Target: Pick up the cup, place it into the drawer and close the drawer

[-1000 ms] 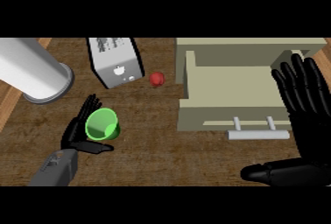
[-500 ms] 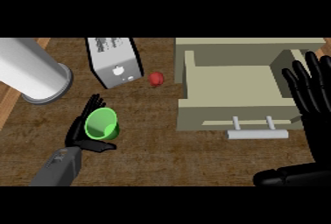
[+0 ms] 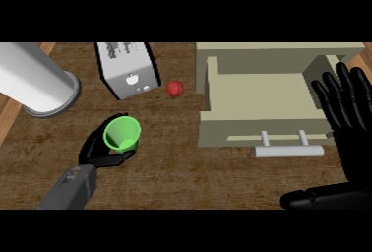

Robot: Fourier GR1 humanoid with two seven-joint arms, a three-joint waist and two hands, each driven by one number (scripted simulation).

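The light is even and soft. The wide white cylinder (image 3: 33,78) looks brightest; the dark brown wooden counter (image 3: 181,167) stays dim, without glare.

Toaster (image 3: 129,69), red apple (image 3: 174,88), white cylinder (image 3: 33,78) on counter (image 3: 189,172).

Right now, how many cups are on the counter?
1: a green cup left of the open drawer, with the left hand curled round it. Nothing suggests another, though the right hand covers the drawer's right edge.

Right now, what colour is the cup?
Bright green; the cup shows best in the head view, with the left robot hand curled round it.
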